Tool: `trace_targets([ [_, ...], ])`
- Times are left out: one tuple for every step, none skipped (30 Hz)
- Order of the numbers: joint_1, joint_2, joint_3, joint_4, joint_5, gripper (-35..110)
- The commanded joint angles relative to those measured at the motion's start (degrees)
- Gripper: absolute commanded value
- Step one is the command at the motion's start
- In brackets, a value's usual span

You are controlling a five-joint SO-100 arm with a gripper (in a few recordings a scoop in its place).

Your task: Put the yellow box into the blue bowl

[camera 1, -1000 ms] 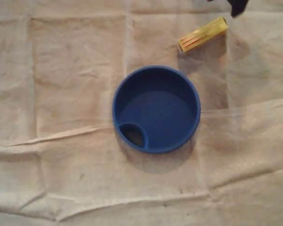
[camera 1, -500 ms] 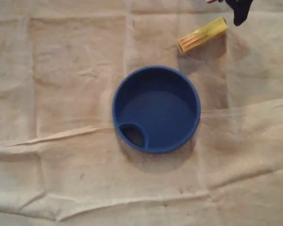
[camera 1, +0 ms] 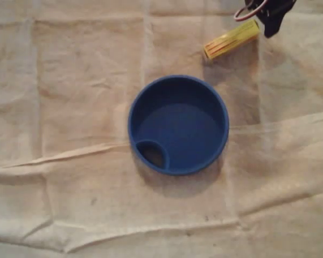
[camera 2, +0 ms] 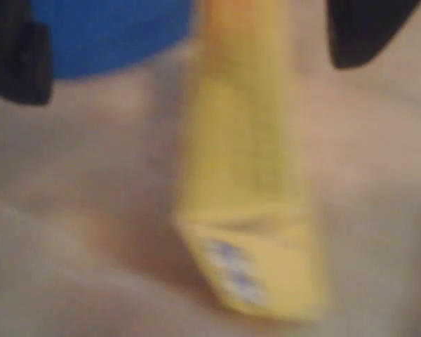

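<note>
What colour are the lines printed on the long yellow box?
Red, on the long yellow box, clearest in the overhead view.

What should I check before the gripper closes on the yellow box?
1. Is the gripper open? Ok, fingers apart in the wrist view.
2. Is the yellow box between the fingers? Ok.
3. Is the gripper low enough to grasp? Cannot tell.
4. Is the yellow box flat on the cloth? Ok.
5. Is the blue bowl upright, with room? Ok.
</note>
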Motion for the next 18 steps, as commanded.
trace_targets([
  [-0.4,-2.0,-0.4,-1.2,-0.6,22],
  [-0.1,-2.9,-0.5,-1.4,-0.6,22],
  [0.0,-3.8,-0.6,-1.4,-0.7,22],
  [0.0,-4.4,-0.6,-1.4,-0.7,22],
  [0.0,-4.8,-0.6,-1.5,-0.7,22],
  [-0.1,-5.1,-0.6,-1.5,-0.7,22],
  [-0.2,-5.3,-0.7,-1.8,-0.7,22],
  [-0.2,-5.4,-0.6,-2.5,-0.7,22],
  [-0.1,-5.4,-0.5,-3.2,-0.6,22],
  [-0.1,-5.5,-0.5,-3.5,-0.6,22],
  [0.0,-5.6,-0.4,-3.7,-0.6,22],
  [0.0,-5.6,-0.4,-3.9,-0.6,22],
  [0.0,-5.6,-0.4,-3.9,-0.6,22],
  [0.0,-5.6,-0.4,-3.9,-0.6,22],
  [0.0,-5.7,-0.3,-4.0,-0.6,22],
  [0.0,-5.7,0.1,-4.4,-0.6,22],
  [0.0,-5.7,0.8,-4.6,-0.6,22],
  [0.0,-5.7,1.6,-4.7,-0.6,22],
])
